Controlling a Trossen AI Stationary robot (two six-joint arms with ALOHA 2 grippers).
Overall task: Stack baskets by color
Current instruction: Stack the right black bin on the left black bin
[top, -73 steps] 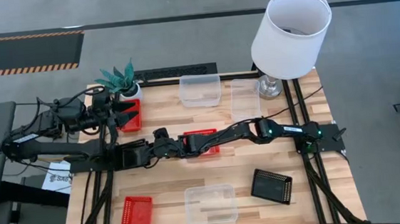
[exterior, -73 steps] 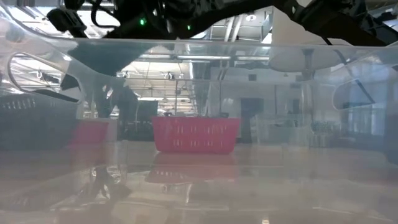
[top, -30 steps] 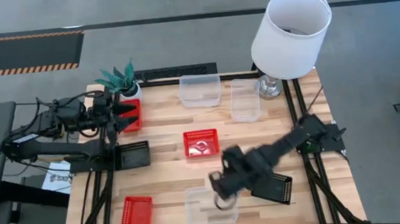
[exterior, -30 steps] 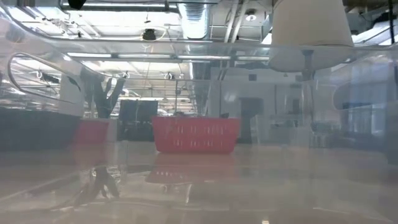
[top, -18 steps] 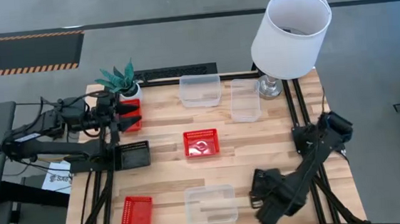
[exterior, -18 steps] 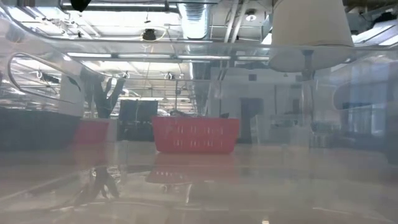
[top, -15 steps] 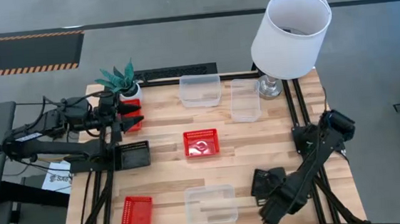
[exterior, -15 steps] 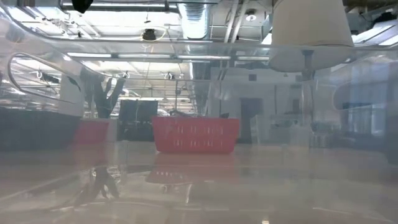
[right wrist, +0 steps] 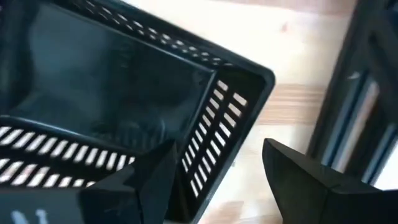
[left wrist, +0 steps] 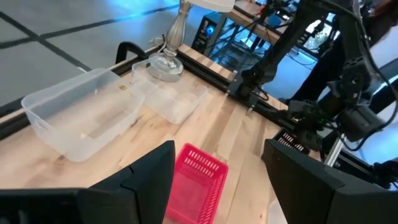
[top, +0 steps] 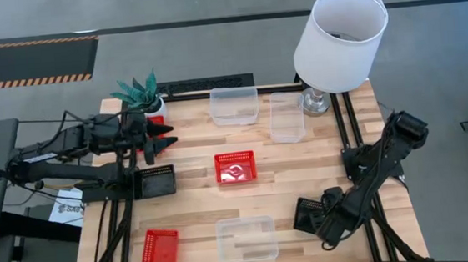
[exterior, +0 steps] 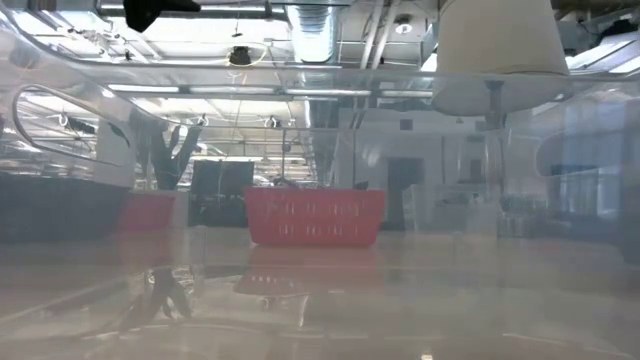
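Grey floor marked with dark lines surrounds a slatted wooden worktop (top: 199,213) on which the baskets are scattered. The right hand (right wrist: 214,165) is seen with its fingers spread, straddling the slotted corner wall of a black mesh basket (right wrist: 124,81); nothing is pinched between them. In the high view that basket (top: 307,215) lies partly hidden beneath the right hand (top: 328,216). A second black basket (top: 156,183) is well apart from it, just below the left hand (top: 166,136), which hangs spread and empty. From the left hand, a red basket (left wrist: 193,180) is seen just ahead between the fingers, with two clear baskets (left wrist: 84,118) farther on; a third clear basket (top: 246,239) and another red basket (top: 160,252) lie at the near edge.

These baskets are judged light, thin-walled and somewhat springy, likely to skate on the smooth wood if nudged. The slotted sides should give better purchase than the slick clear plastic. A hold across one short wall near the rim, one finger inside and one outside, is judged the soundest, with modest squeeze so that the wall is not bowed
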